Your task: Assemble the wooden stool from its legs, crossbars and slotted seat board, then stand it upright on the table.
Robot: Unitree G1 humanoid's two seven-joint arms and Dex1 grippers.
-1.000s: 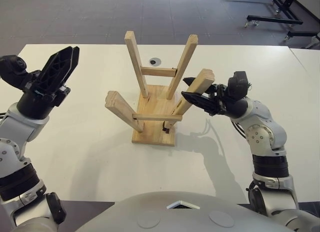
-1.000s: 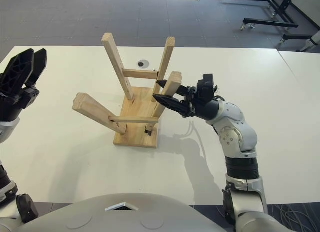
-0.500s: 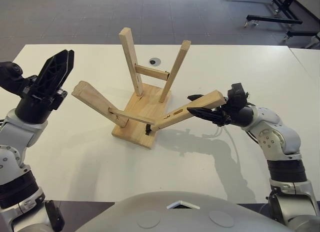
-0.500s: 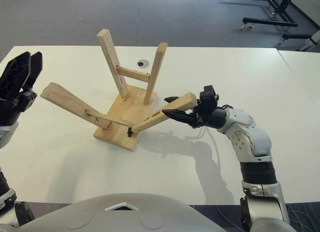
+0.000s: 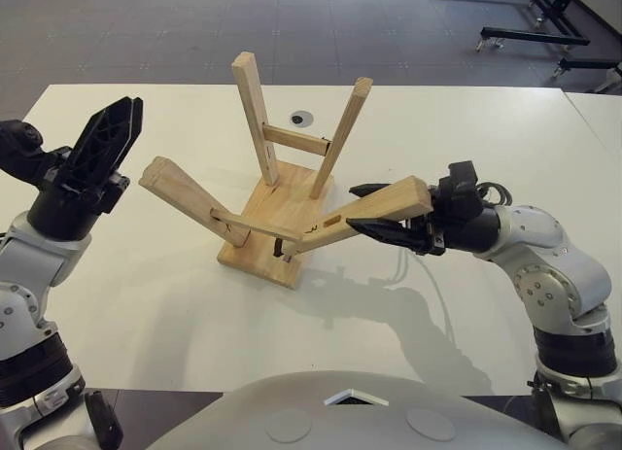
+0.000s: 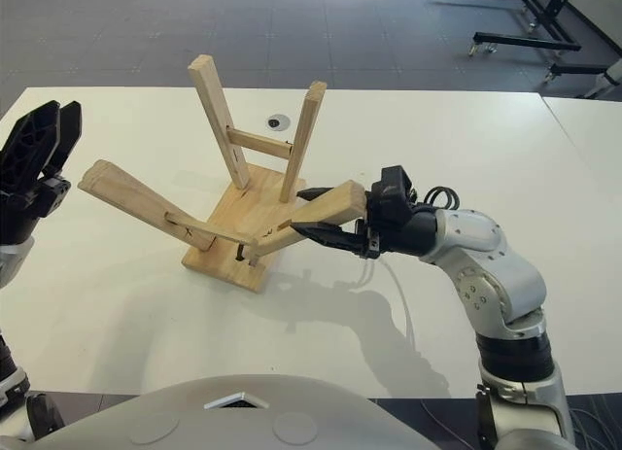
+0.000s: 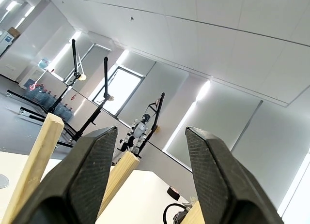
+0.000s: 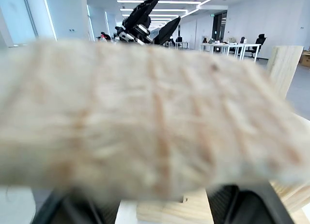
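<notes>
Stool (image 5: 282,212): upside down near the middle of the table (image 5: 175,314), its slotted seat board (image 5: 255,260) lying underneath and all four legs pointing up or outward.
Far legs (image 5: 255,110): stand close to upright in the board, tied by a far crossbar (image 5: 294,140).
Near left leg (image 5: 180,192): splays far out toward the robot's left, joined to the near crossbar (image 5: 255,226), which is free of its mate.
Near right leg (image 5: 330,226): leans low toward the robot's right, its foot out of the board's slot.
Right pincer (image 5: 356,208): pinching the near right leg close to its free end, one finger above the wood and one below.
Left pincer (image 5: 131,105): raised well apart from the stool on the left, fingers spread, nothing between them.
Handling: the wood looks stiff, light and dry, so it should not slip much. The joints look loose, so the frame may rack or come apart if levered by one leg.
Where to hold: likely the square flats of a leg, nearer the board than the tip, with the other pincer steadying the splayed leg or the board.
</notes>
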